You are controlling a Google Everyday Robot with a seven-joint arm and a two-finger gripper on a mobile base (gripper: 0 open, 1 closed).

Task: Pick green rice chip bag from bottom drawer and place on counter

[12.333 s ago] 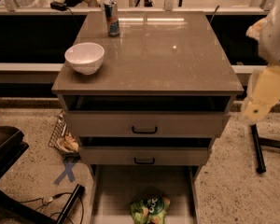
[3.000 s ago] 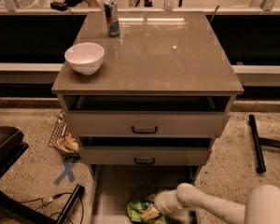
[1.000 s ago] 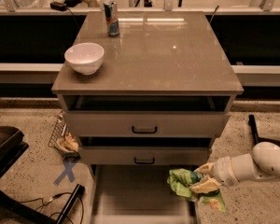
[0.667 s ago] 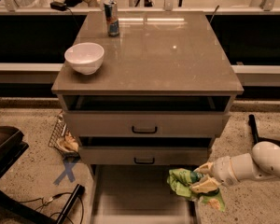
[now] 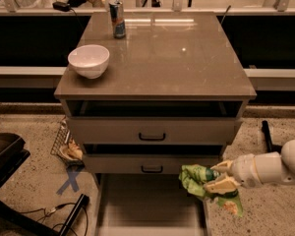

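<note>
One arm reaches in from the lower right of the frame, ending in a cream-coloured gripper (image 5: 215,177). Its two fingers (image 5: 219,185) are nearly closed, pinching the green rice chip bag (image 5: 195,181) between them.

The bag is crumpled. Its long axis slants from upper left to lower right, and a paler printed end hangs below the fingers. It is held in the air over the right side wall of the open bottom drawer (image 5: 147,205), just in front of the lower handled drawer front. It appears to be clear of the drawer's pale floor, and nothing else shows inside the drawer.

The counter (image 5: 187,58) lies above the bag and to its left, filling the upper middle of the frame. Its front edge overhangs two shallower drawers. A white bowl (image 5: 88,60) sits near the counter's front left corner, and a drink can (image 5: 118,18) stands near its far left edge.

By the look of it, the coming move has to carry the bag upward past the counter's front edge before it goes inward, ending to the right of the bowl.
</note>
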